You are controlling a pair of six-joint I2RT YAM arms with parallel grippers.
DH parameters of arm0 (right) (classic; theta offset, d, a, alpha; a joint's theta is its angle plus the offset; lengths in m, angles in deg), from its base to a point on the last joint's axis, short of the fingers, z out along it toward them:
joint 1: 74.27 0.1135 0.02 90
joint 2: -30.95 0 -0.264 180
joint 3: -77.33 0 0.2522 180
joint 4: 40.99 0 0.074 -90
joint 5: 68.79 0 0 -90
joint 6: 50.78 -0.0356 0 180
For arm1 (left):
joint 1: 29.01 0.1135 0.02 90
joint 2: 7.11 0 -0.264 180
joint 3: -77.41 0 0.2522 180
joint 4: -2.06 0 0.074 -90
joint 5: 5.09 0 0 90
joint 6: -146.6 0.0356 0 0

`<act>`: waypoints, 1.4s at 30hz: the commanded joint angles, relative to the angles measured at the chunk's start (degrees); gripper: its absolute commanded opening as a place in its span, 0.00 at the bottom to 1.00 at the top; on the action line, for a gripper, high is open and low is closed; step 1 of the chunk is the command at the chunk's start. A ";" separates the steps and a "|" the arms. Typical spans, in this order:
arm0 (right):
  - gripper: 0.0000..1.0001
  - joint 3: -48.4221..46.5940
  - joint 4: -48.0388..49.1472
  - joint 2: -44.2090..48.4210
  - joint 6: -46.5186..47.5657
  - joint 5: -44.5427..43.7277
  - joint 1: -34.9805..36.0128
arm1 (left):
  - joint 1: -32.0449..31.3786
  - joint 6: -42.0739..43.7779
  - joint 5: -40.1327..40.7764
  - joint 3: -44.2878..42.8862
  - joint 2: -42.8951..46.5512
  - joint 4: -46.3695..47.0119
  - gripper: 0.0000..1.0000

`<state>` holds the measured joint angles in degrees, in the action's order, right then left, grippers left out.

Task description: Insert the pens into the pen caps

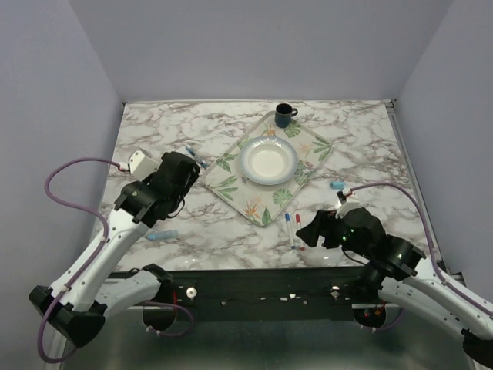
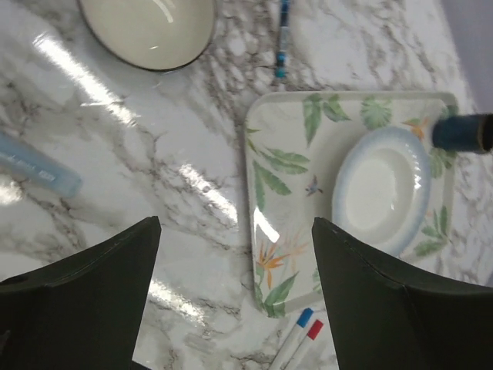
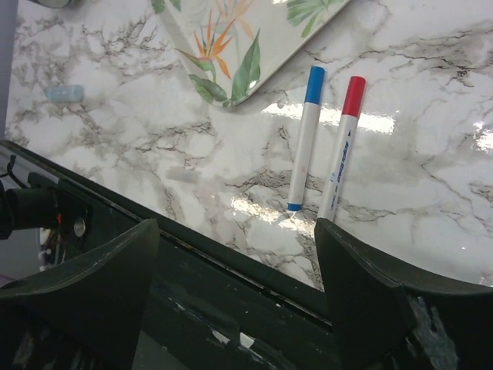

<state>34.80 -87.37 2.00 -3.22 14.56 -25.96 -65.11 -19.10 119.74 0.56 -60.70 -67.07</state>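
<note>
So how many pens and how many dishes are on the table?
Pens: 4 (red-capped marker, blue-capped marker, thin blue pen, light-blue marker)
Dishes: 4 (leafy tray, blue-rimmed plate, cream bowl, dark mug)
Total: 8

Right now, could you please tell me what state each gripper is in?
Left gripper: open, holding nothing.
Right gripper: open, holding nothing.

the left arm (image 1: 108, 239) stretches forward, and the left gripper (image 2: 235, 297) has its jaws wide apart with nothing between them. the right arm (image 1: 420, 291) bends toward the left; the right gripper (image 3: 239, 297) is also spread wide and empty.
</note>
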 commanded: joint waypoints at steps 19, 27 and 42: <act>0.88 1.00 -0.43 7.33 3.50 1.29 0.11 | 19.75 -30.82 -18.40 15.10 -14.88 -14.24 0.68; 0.88 1.00 -0.78 6.98 3.24 1.38 0.11 | 25.28 -27.92 -17.17 17.20 -20.68 -9.33 0.68; 0.88 -0.14 -0.86 5.75 3.85 1.29 0.03 | 33.02 -17.81 -20.06 21.34 -33.52 2.90 0.63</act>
<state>35.56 -87.66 8.26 -0.55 15.35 -25.96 -32.45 -37.92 100.01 19.34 -89.96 -68.87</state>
